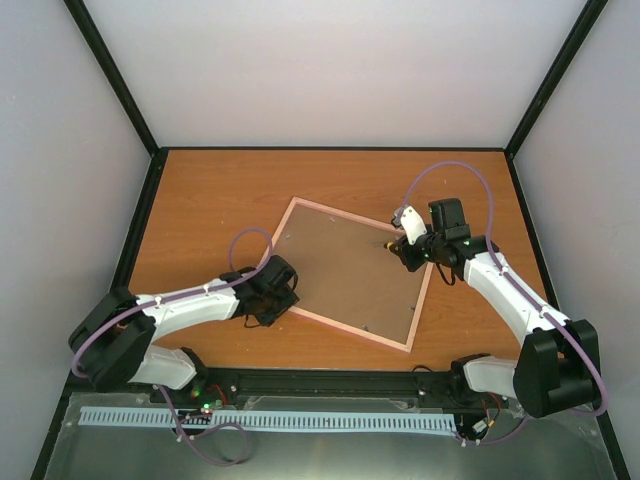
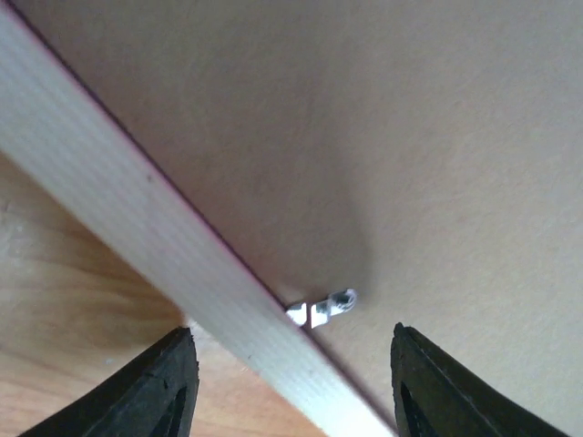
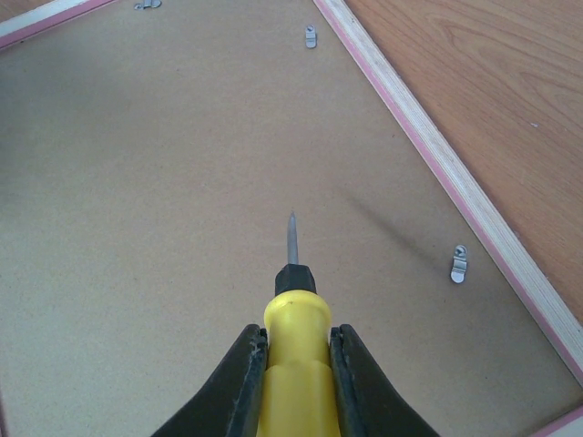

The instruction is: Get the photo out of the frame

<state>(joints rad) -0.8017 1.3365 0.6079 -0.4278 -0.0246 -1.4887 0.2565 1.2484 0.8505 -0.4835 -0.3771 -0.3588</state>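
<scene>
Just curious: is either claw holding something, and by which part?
The right gripper holds a screwdriver by its yellow handle. The left gripper is open over the frame edge, holding nothing.

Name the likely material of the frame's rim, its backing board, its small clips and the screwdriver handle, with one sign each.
Thin pale pink frame rim: wood, fine straight grain, pink-painted edge. Flat brown backing board: probably fibreboard, matt, grainless. Small silvery clips: metal, shiny. Yellow screwdriver handle: likely plastic, smooth, glossy.
</scene>
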